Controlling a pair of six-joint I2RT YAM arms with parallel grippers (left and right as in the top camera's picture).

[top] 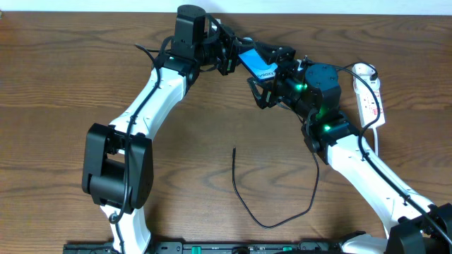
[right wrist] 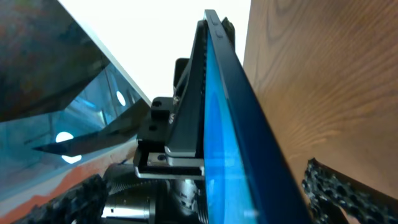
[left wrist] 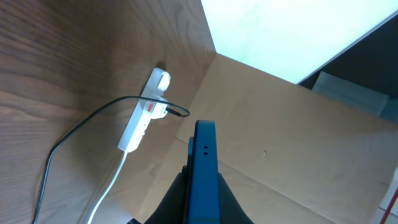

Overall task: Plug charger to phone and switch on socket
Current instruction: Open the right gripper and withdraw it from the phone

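Phone clamped by the left gripper [top: 236, 60], right gripper [top: 272, 76] spread wide around it.
Overhead: phone [top: 256, 65] between both grippers; charger [top: 244, 201] lies loose, well apart from them; socket [top: 369, 95] sits beside the right wrist. Left wrist: phone edge-on in closed fingers [left wrist: 171, 200]. Right wrist: the blue screen stands clear of the parted jaws.

Blue phone [top: 256, 64], black charger [top: 235, 173], white socket [top: 370, 102], perhaps red-marked

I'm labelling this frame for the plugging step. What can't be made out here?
- Overhead: the phone is partly covered by the left gripper and right gripper; its charging port does not show.
- Overhead, left wrist: the socket is too small to read its switch.
- Overhead: the tip of the charger is too small to tell its shape.
- Right wrist: the phone fills the view, cut off by the bottom edge.
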